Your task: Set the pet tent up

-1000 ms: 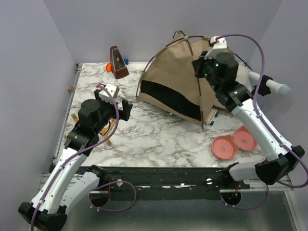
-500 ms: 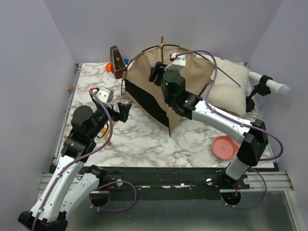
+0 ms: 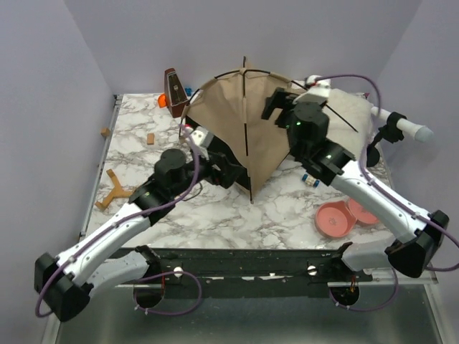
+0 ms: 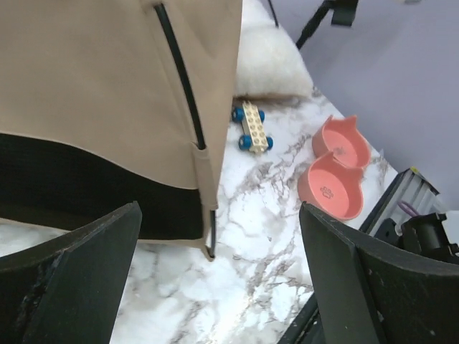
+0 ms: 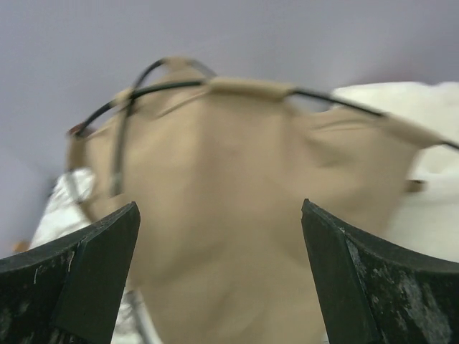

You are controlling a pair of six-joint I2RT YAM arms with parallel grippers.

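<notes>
The pet tent (image 3: 229,118) is tan fabric with a black band low on its left side and thin black poles crossing at the top. It stands at the back middle of the table. My left gripper (image 3: 228,169) is open, raised beside the black band, near the tent's front corner. In the left wrist view the corner pole end (image 4: 209,247) lies between the open fingers (image 4: 86,265), untouched. My right gripper (image 3: 277,104) is open at the tent's upper right side. In the right wrist view the tan tent wall (image 5: 237,179) fills the space ahead of it, blurred.
A white pillow (image 3: 351,118) lies behind the tent on the right. Two pink bowls (image 3: 336,218) sit front right, and a blue-wheeled toy brick (image 4: 251,127) lies near the tent. A metronome (image 3: 176,92), a small wooden block (image 3: 150,138) and a wooden Y-piece (image 3: 115,192) are on the left.
The right gripper has opened and let go of the tent after carrying it leftward, then drawn back right. The left arm has reached right to the tent's front.
</notes>
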